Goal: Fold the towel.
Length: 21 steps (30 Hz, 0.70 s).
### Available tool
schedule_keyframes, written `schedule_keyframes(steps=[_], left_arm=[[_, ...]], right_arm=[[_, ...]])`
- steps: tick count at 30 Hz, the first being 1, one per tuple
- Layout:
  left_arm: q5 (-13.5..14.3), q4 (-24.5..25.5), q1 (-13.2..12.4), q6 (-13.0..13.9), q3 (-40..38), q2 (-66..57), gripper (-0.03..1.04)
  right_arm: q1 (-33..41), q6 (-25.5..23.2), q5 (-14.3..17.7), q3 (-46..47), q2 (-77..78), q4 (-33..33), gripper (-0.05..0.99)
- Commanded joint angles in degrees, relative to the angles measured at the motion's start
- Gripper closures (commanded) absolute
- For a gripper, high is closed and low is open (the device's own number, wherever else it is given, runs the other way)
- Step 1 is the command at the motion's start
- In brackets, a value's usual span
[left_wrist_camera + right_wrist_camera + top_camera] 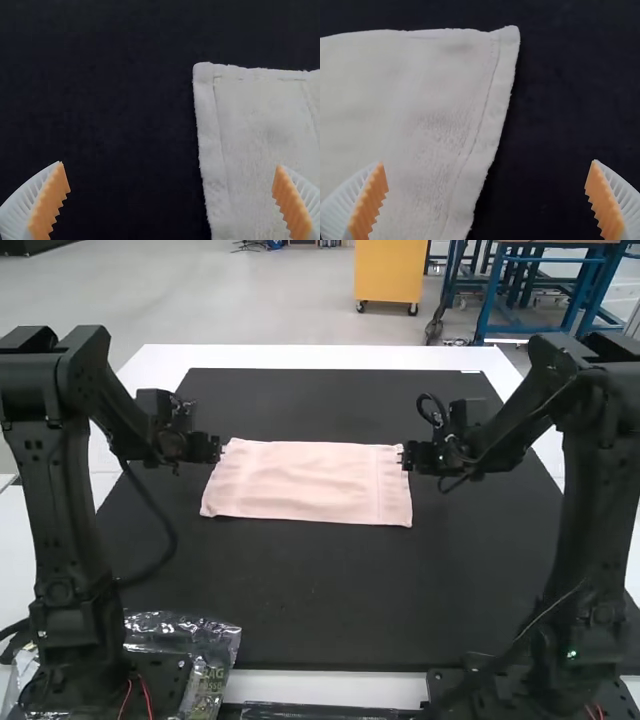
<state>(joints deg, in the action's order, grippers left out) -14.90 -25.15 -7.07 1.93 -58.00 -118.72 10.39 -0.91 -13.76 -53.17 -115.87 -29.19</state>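
Pink, black and white
From here I see a plain pink rectangular cloth towel, solid black flat mat, plain white table.

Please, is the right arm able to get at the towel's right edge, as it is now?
Probably yes: its open gripper hovers by the towel, near that edge, and nothing seems to block it.

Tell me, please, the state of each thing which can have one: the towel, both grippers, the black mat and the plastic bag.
Towel: lying flat in a wide rectangle, not held; its layers I cannot count.
Left gripper: open, empty, at the towel's left edge.
Right gripper: open, empty, at its right edge.
Black mat: flat, under the towel.
Plastic bag: crumpled, beside the left arm's base.
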Motion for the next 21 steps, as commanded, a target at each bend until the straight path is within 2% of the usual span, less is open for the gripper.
schedule_keyframes(steps=[1, 16, 21], left_arm=[[-0.8, -0.3, 1.1, 0.8, -3.3, -1.5, 0.05], [-0.5, 2.6, 2.1, 0.5, -10.7, -7.6, 0.06], [-0.5, 5.5, 2.2, 1.5, -10.9, -7.8, 0.06]], right_arm=[[0.3, -0.3, -0.2, -2.8, -1.4, -0.8, 0.03], [1.4, -0.2, -0.3, -9.3, -8.0, -0.6, 0.03], [2.2, 0.7, -0.2, -10.1, -9.2, -0.2, 0.03]])
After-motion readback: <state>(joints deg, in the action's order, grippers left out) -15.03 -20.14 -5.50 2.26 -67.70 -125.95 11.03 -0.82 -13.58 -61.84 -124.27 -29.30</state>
